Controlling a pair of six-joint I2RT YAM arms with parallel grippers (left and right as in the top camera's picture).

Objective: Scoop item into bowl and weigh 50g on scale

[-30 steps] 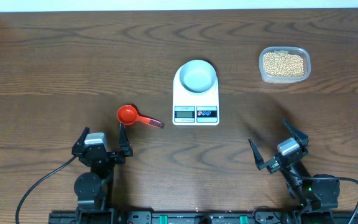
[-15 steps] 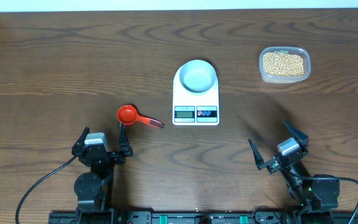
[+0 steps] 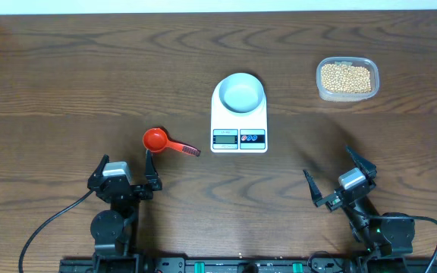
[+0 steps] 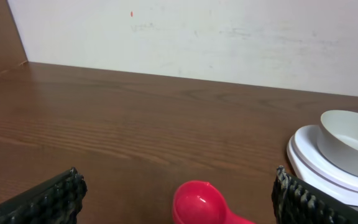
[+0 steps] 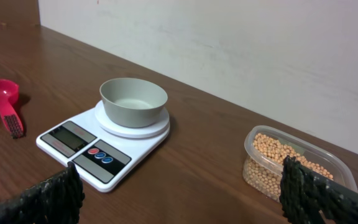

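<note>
The pale bowl (image 3: 240, 92) stands empty on the white scale (image 3: 238, 139) at the table's middle. The item, tan beans (image 3: 346, 76), fills a clear tub (image 3: 321, 88) at the far right. A red scoop (image 3: 156, 139) lies left of the scale, its handle pointing right. My left gripper (image 3: 125, 158) is open just in front of the scoop; the scoop's cup (image 4: 197, 204) shows between its fingers without touching them. My right gripper (image 3: 328, 162) is open near the front right, facing the scale (image 5: 73, 140), bowl (image 5: 133, 99) and beans (image 5: 284, 152), holding nothing.
A pale wall runs along the table's far edge (image 3: 218, 10). Brown wood tabletop lies around the scale, scoop and tub. Cables trail from both grippers to the front edge.
</note>
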